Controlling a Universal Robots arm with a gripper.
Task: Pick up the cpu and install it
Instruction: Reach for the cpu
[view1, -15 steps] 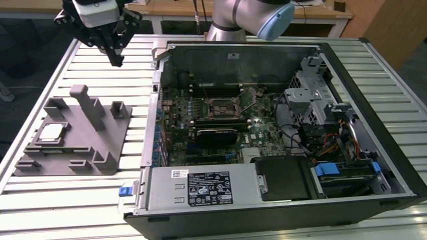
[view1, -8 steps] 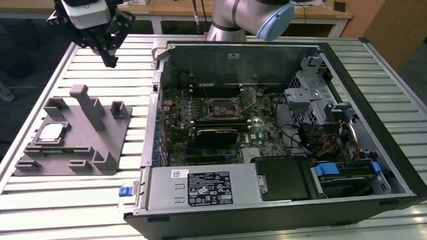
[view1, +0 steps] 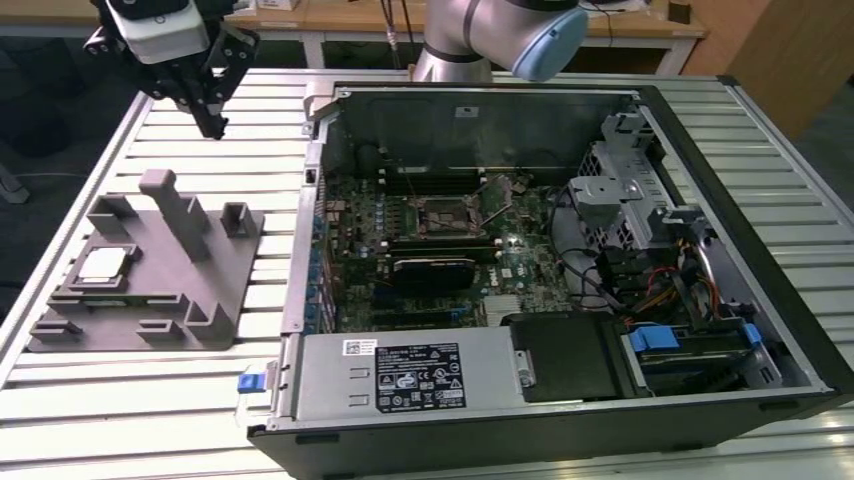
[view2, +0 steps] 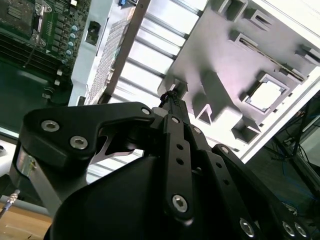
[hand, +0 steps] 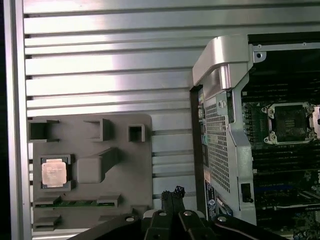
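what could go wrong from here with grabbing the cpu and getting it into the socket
1. The cpu lies in a pocket of the grey fixture beside a tall post. The gripper, shut and empty, high up away from it, might clip the post or pocket walls going down.
2. The socket sits deep inside the case. A slightly tilted cpu could seat crooked there.
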